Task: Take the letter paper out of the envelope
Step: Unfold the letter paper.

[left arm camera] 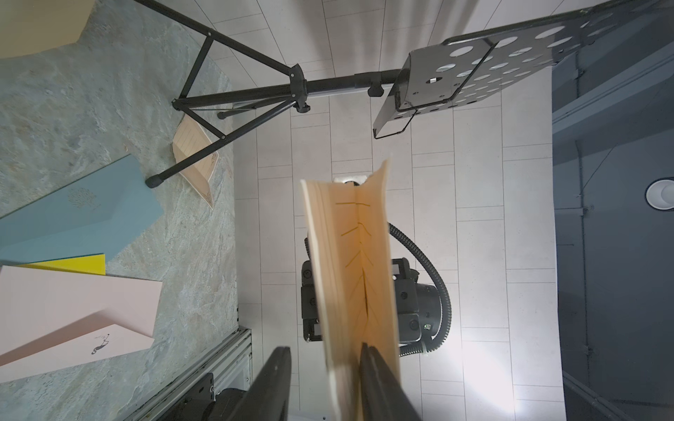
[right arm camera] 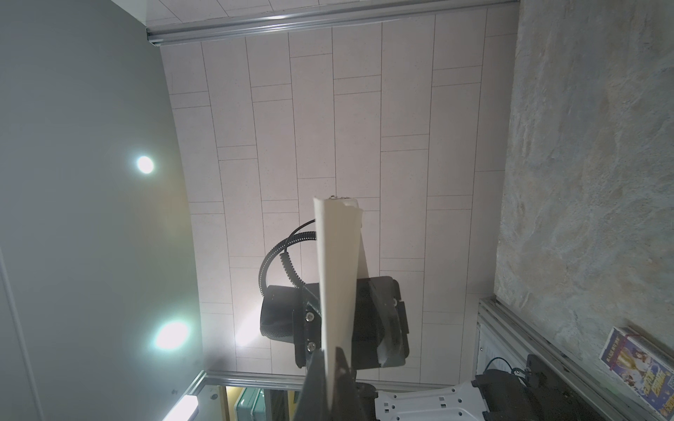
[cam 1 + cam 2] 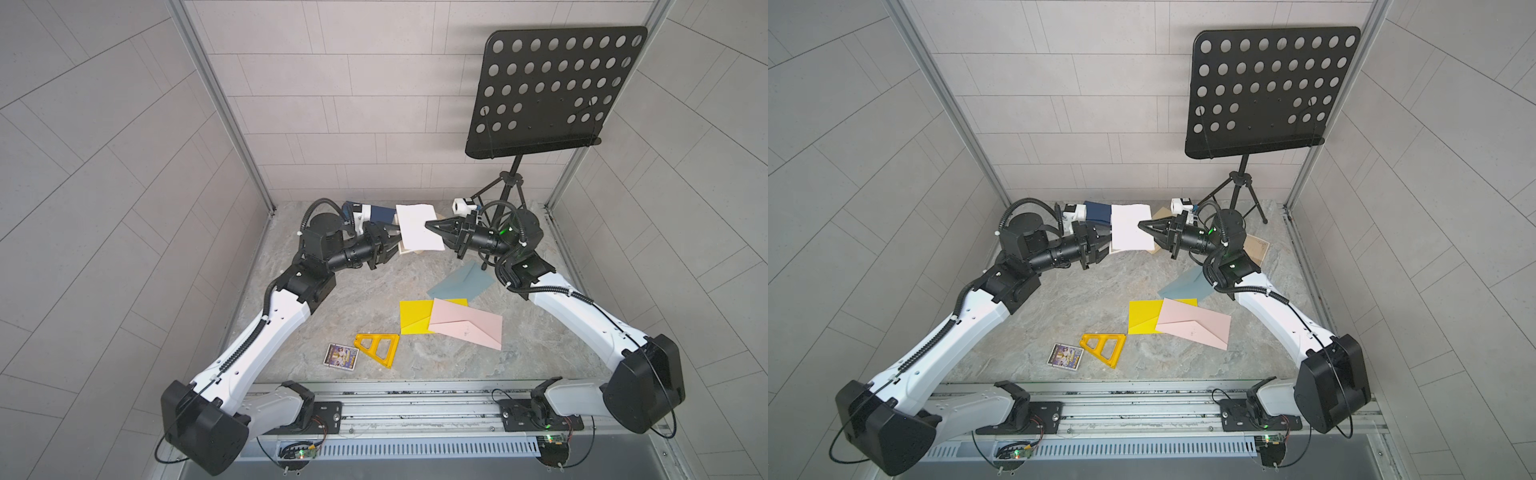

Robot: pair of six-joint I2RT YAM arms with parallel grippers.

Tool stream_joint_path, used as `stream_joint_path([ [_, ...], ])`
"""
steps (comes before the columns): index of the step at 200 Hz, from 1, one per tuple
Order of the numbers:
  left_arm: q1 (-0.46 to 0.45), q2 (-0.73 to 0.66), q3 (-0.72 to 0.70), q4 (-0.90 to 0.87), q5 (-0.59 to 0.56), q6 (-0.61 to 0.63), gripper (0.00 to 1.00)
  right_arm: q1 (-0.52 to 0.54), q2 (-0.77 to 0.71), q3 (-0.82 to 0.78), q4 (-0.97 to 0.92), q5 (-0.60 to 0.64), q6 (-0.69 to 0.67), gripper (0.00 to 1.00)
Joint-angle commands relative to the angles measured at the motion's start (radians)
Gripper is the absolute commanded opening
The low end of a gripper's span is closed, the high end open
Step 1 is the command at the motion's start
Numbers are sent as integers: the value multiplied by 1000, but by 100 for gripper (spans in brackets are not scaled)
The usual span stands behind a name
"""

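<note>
Letter paper point(image 1: 350, 255), cream, ruled and folded, is up in the air over the counter point(image 3: 365, 299). It's out of the envelope point(image 3: 417, 226), with its edge poking out toward the left pincer point(image 1: 324, 348). Left pincer is released, paper between the jaws, not pinched. Right pincer point(image 2: 328, 351) is clenched on the paper's opposite edge. Paper looks light and floppy, probably creases easily.
</note>
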Motion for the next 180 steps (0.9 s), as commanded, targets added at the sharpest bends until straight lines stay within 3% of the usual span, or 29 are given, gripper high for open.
stream_joint_path([
  [1, -11, 1, -17, 77, 2, -29, 43, 15, 11, -3, 86, 17, 57, 0],
  [31, -17, 5, -20, 115, -29, -47, 42, 41, 24, -4, 95, 20, 62, 0],
  [58, -18, 20, -11, 139, -31, -56, 33, 52, 31, -4, 95, 25, 64, 0],
  [74, -20, 24, -8, 143, -32, -57, 22, 54, 33, -4, 95, 25, 64, 0],
  [91, -21, 23, -5, 139, -39, -58, 1, 54, 35, -4, 87, 24, 59, 14],
  [103, -20, 21, 6, 116, -53, -57, 0, 54, 29, 4, 29, 16, 19, 28],
  [115, -18, 11, 31, 60, -93, -36, 0, 48, 11, 21, -110, 7, -86, 39],
  [135, -18, -8, 112, -178, -215, 60, 0, 32, -54, 65, -477, 67, -380, 51],
  [156, -15, 32, 278, -487, -291, 203, 0, 30, -145, 124, -816, 244, -711, 63],
  [180, -15, 76, 382, -662, -360, 278, 0, 73, -266, 105, -921, 478, -943, 73],
])
